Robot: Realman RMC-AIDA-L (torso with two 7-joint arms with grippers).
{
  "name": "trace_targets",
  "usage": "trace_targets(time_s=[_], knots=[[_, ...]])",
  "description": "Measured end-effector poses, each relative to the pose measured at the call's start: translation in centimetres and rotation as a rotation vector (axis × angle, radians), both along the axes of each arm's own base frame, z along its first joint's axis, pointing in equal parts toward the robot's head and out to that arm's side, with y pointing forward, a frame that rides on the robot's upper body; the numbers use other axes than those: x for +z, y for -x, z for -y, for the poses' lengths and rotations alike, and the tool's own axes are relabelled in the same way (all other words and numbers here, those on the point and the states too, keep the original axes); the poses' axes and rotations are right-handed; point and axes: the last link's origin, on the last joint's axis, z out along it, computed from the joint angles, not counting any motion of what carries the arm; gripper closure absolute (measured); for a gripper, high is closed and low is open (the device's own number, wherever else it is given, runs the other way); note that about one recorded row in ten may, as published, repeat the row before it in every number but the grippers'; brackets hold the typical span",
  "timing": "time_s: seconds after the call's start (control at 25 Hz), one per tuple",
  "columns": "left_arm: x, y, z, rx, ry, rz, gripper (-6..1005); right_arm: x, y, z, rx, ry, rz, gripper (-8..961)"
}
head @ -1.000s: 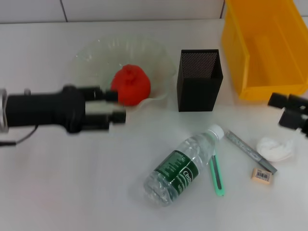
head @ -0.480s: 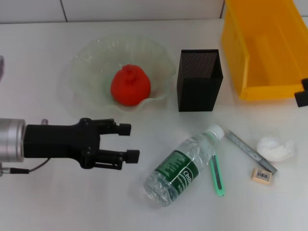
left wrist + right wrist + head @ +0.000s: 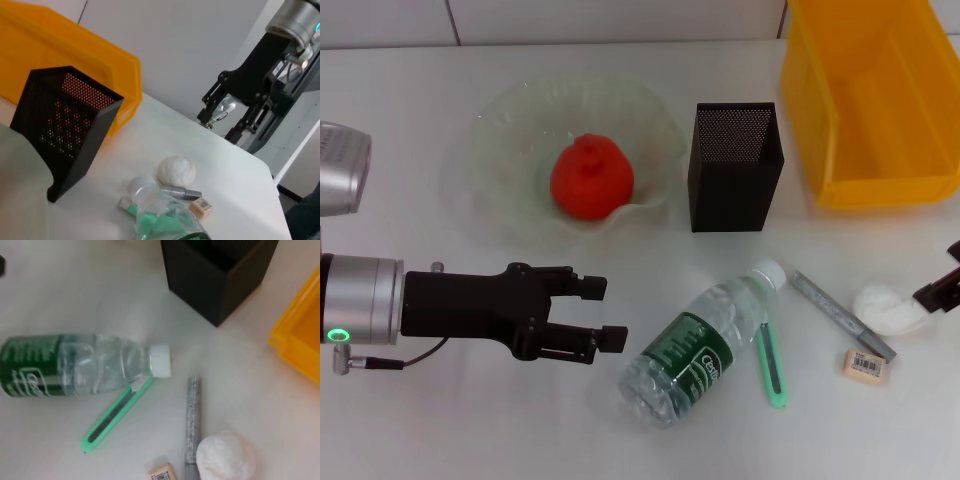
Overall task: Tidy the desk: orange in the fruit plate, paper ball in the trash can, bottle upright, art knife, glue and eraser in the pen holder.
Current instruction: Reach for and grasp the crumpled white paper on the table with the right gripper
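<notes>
The orange point(image 3: 591, 178) already sits in the fruit plate point(image 3: 510, 120) at upper left of the head view, so the paper ball looks like the next thing in hand. The bottle lies on its side at lower centre, its long axis running diagonally from the base at lower left to the white cap at upper right, the cap pointing toward the pen holder point(image 3: 734, 165). The left gripper point(image 3: 602, 314) hovers at lower left with its 2 fingers spread and nothing between them, aimed rightward, and the bottle's base lies just beside its tips; this arm is plainly the nearer one. The art knife point(image 3: 771, 365) lies just beside the bottle's neck, apparently touching it, so a sideways nudge could drag it along. The right gripper point(image 3: 942, 288) shows only as a dark edge at the right border, near the paper ball point(image 3: 890, 307); whether it is spread or closed cannot be told. The glue point(image 3: 840, 314) and eraser point(image 3: 866, 365) lie at lower right, below the trash can point(image 3: 870, 100).
</notes>
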Motion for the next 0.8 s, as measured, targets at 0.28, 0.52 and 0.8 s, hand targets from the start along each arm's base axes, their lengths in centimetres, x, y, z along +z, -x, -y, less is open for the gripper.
trace_targets(time_s=[0.28, 0.52, 0.8], knots=[[-0.2, -0.1, -0.5, 0.009, -0.009, -0.011, 154, -2.2, -1.3, -1.4, -0.033, 0.006, 0.012, 207], [-0.3, -0.1, -0.6, 0.016, -0.015, -0.011, 154, -3.9, -1.8, -2.7, -0.041, 0.019, 0.014, 208], [-0.3, -0.1, -0.7, 0.028, -0.017, -0.011, 154, -5.6, -1.9, -3.2, -0.054, 0.068, 0.028, 209]])
